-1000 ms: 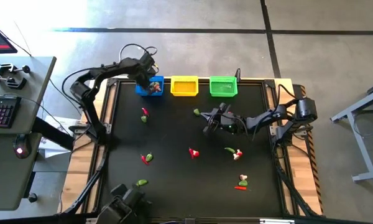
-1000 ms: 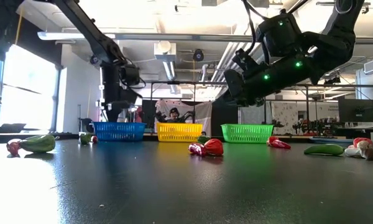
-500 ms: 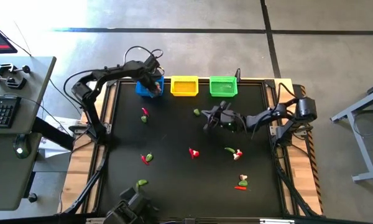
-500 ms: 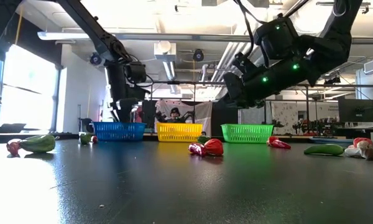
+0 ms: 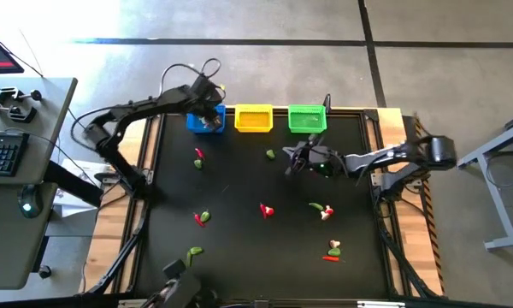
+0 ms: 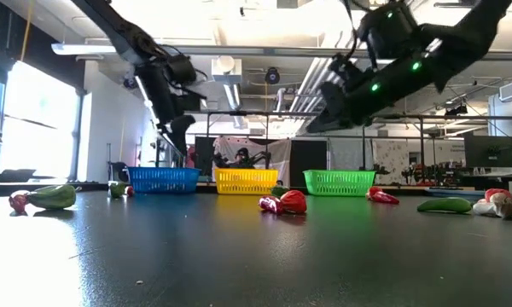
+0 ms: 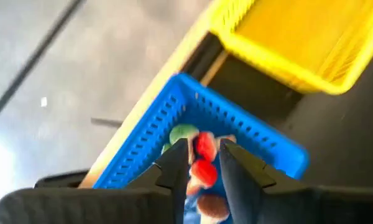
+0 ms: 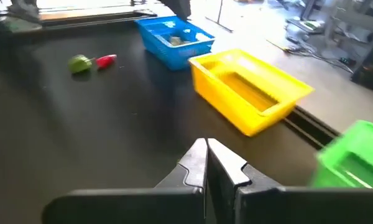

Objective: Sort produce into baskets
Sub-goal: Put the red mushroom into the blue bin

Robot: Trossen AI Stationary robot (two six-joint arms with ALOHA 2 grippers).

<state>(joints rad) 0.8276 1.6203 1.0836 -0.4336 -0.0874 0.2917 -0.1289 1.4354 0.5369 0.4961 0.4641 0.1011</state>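
The black bench (image 5: 239, 257) carries everything, and the three mesh baskets sit in a row along its far edge, presumably so each arm can reach them from the scatter of produce in front. The blue basket (image 5: 204, 121) stands at one end, the yellow basket (image 5: 253, 119) just beside it and the green basket (image 5: 307, 119) beyond that. The left arm reaches over the blue basket, and its left claw (image 7: 204, 163) hangs above the basket's inside with its fingers spread apart and nothing pinched between them; through the gap lie small red pieces (image 7: 204, 158) and a green piece (image 7: 183, 133) on the basket floor, which suggests this basket is taking a mix of what has been sorted so far. The right arm stretches in from the far side of the row, its right claw (image 8: 206, 157) pressed together and carrying nothing, held above the bench in front of the green basket, probably on the way to a pick. Well in front of the blue basket, unsorted produce lies loose: a red and green pair (image 5: 198, 157), a red piece (image 5: 266, 209), a long green vegetable (image 5: 315, 205) and a green piece (image 5: 194, 251) nearest the bench's front.
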